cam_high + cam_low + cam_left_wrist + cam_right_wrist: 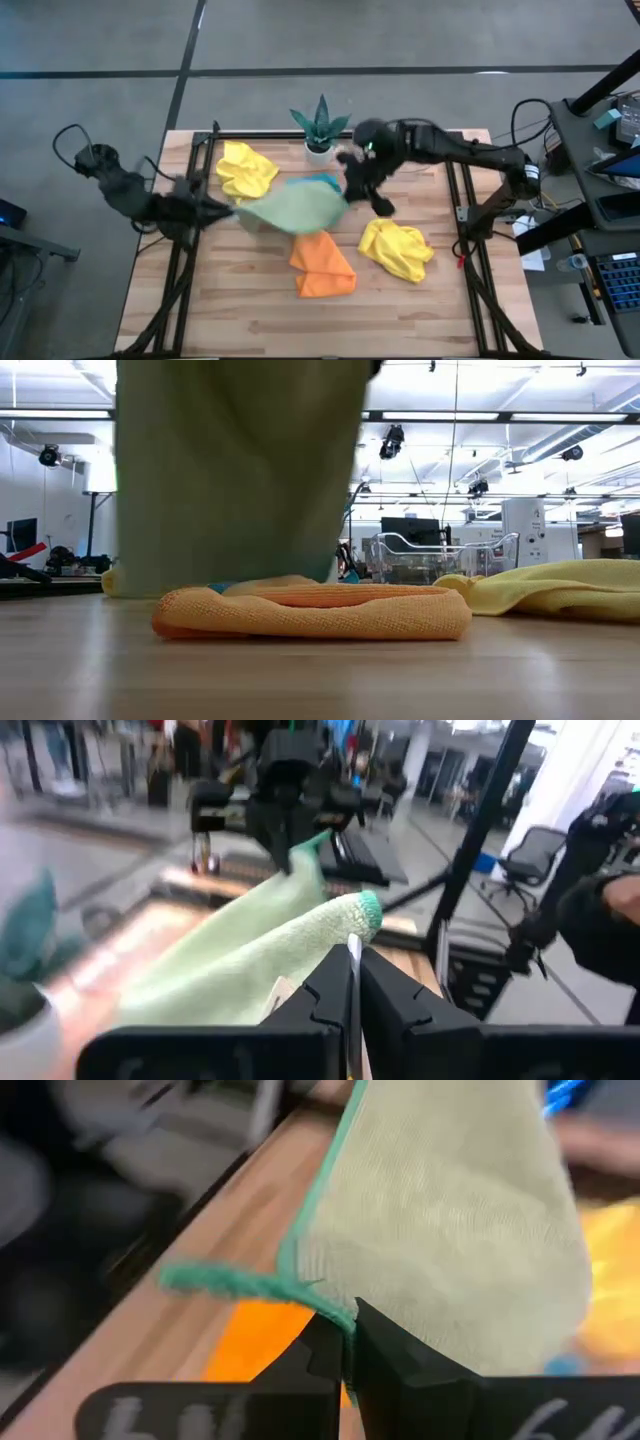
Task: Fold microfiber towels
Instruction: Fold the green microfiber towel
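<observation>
Both hands, left hand (222, 208) and right hand (352, 190), pinch green towel (295, 208) corners, stretched above surface; thin grips may slip, dropping it.

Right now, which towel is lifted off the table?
The sage green towel, stretched between the left gripper and right gripper; the others lie crumpled on the table.

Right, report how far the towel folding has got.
Done: no towel yet. In hand: the sage green towel, stretched in the air between the left gripper and right gripper. Left: two crumpled yellow towels, the orange towel and the blue towel.
</observation>
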Robot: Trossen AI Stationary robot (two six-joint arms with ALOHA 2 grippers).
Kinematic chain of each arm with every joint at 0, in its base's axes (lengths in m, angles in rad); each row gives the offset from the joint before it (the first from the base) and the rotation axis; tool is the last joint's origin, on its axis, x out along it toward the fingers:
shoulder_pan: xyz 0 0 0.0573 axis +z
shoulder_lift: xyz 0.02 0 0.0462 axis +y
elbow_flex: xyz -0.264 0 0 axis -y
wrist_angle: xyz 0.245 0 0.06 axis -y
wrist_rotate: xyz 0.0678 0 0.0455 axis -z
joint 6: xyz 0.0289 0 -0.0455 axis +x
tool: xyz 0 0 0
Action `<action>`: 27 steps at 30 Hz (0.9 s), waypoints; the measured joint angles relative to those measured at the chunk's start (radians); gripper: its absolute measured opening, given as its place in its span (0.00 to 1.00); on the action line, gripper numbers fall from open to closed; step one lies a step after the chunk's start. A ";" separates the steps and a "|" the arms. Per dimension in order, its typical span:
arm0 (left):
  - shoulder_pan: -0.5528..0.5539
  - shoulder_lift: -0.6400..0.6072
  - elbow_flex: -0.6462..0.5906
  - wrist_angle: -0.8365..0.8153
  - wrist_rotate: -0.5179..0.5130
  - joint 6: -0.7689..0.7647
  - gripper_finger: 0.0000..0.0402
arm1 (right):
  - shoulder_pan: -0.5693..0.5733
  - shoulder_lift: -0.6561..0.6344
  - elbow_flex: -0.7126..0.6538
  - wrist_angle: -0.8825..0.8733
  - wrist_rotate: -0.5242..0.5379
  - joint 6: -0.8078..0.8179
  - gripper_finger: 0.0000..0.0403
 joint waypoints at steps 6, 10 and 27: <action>-0.020 0.225 -0.029 0.024 0.193 -0.252 0.00 | 0.126 -0.038 -0.141 -0.088 -0.040 0.003 0.02; -0.038 0.365 -0.032 0.085 0.290 -0.364 0.00 | 0.204 -0.077 -0.255 -0.069 -0.039 0.042 0.02; -0.086 0.596 -0.007 0.245 0.424 -0.636 0.00 | 0.335 -0.304 -0.678 0.365 0.012 0.321 0.02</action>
